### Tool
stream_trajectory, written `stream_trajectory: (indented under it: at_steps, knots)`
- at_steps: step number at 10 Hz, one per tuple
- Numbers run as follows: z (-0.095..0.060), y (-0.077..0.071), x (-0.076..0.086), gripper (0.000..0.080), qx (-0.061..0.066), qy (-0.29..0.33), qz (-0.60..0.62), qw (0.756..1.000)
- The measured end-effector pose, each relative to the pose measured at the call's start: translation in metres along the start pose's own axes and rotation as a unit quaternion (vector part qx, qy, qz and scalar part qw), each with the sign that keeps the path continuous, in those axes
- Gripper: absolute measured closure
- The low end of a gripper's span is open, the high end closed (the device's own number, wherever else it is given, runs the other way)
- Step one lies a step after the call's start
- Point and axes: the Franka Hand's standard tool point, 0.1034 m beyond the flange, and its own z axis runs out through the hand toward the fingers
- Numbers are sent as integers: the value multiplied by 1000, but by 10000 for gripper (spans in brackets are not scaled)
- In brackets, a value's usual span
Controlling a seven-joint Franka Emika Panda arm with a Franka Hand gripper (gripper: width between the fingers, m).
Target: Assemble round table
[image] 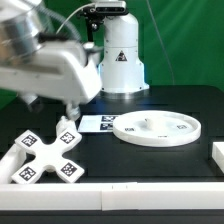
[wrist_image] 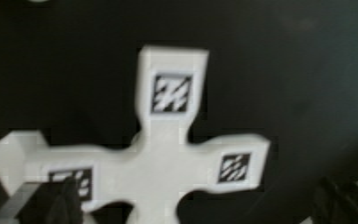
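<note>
The white X-shaped cross base (image: 45, 156) sits tilted on the black table at the exterior view's front left, with square tags on its arms. It fills the wrist view (wrist_image: 167, 150). My gripper (image: 68, 110) hangs just above the base's far arm. In the wrist view the gripper (wrist_image: 197, 206) is open and empty, with one dark finger (wrist_image: 51, 200) over the base's edge and the other at the frame's far side. The large flat round disc (image: 155, 127) lies on the table toward the exterior view's right. The short cylinder post is beside the cross base.
The marker board (image: 99, 124) lies flat between the cross base and the disc. The white robot pedestal (image: 121, 55) stands at the back. White border rails run along the front (image: 110, 200) and at the right (image: 217, 152).
</note>
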Motion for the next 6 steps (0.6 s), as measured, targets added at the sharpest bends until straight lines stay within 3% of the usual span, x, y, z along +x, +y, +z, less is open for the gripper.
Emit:
stream_trajectory:
  at_steps: [1, 4, 5, 6]
  knots:
    - [1, -14, -18, 150, -4, 4, -20, 1000]
    - [5, -10, -15, 150, -7, 3, -16, 1000]
    - [6, -14, -16, 150, -10, 11, -22, 1000]
    - [12, -27, -29, 150, -16, 28, -43, 999]
